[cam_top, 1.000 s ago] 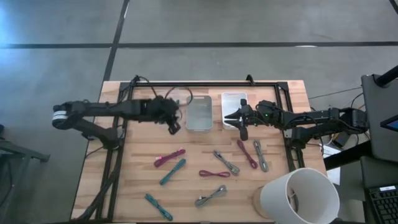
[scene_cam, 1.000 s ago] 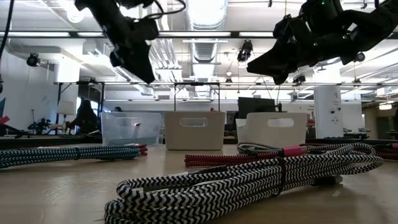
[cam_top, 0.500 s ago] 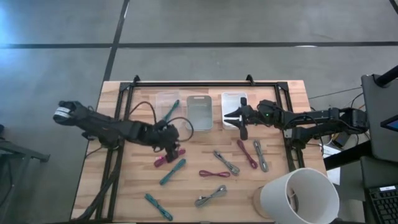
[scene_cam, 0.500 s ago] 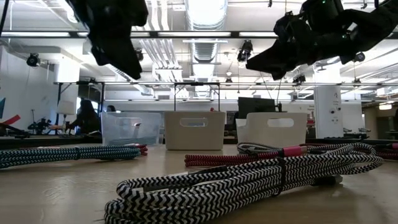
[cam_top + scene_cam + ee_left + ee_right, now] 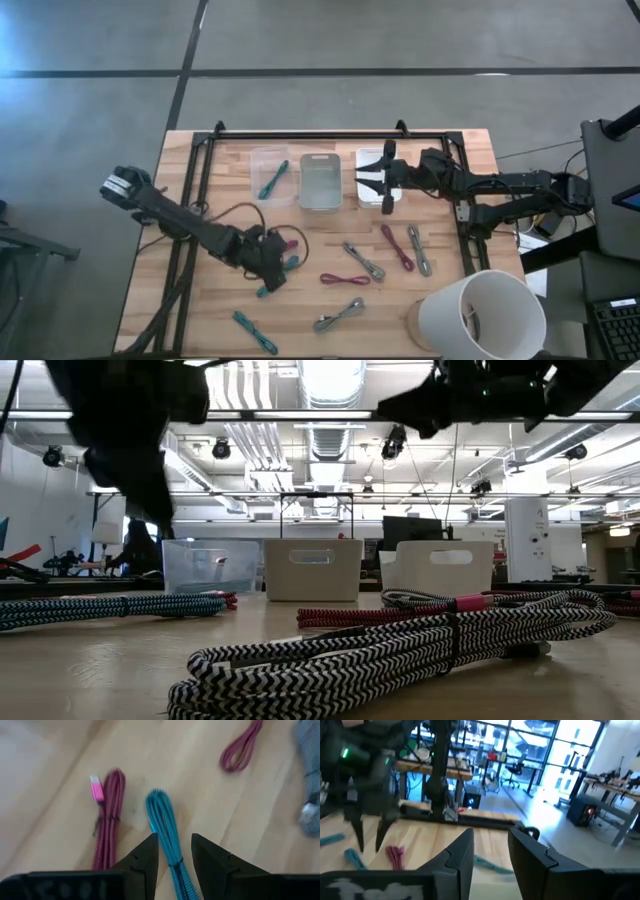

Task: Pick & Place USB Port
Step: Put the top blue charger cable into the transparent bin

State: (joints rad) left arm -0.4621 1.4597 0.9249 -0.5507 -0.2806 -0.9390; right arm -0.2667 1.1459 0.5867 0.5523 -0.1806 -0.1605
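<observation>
My left gripper (image 5: 270,268) (image 5: 174,842) is open and points down over a coiled teal cable (image 5: 163,822) (image 5: 266,288) lying flat on the table. Its fingers stand either side of the coil without touching it. A pink cable (image 5: 107,815) (image 5: 292,242) lies beside the teal one. Another teal cable (image 5: 272,178) lies in the clear bin (image 5: 256,160). My right gripper (image 5: 384,178) (image 5: 490,840) is open and hovers above the white bin (image 5: 372,157), holding nothing. In the low view both arms hang high above the table.
A grey bin (image 5: 320,180) stands between the clear and white bins. Several more coiled cables lie on the table's near half: maroon (image 5: 345,279), grey (image 5: 363,260), maroon (image 5: 397,247), grey (image 5: 419,250), grey (image 5: 338,314), teal (image 5: 255,332). A white bucket (image 5: 480,315) stands at the near right corner.
My left gripper has swung from above the clear bin toward the table's near edge and come down over the teal cable. With the gripper gone, a teal cable shows lying in the clear bin. My right gripper has risen and shifted slightly toward the far edge.
</observation>
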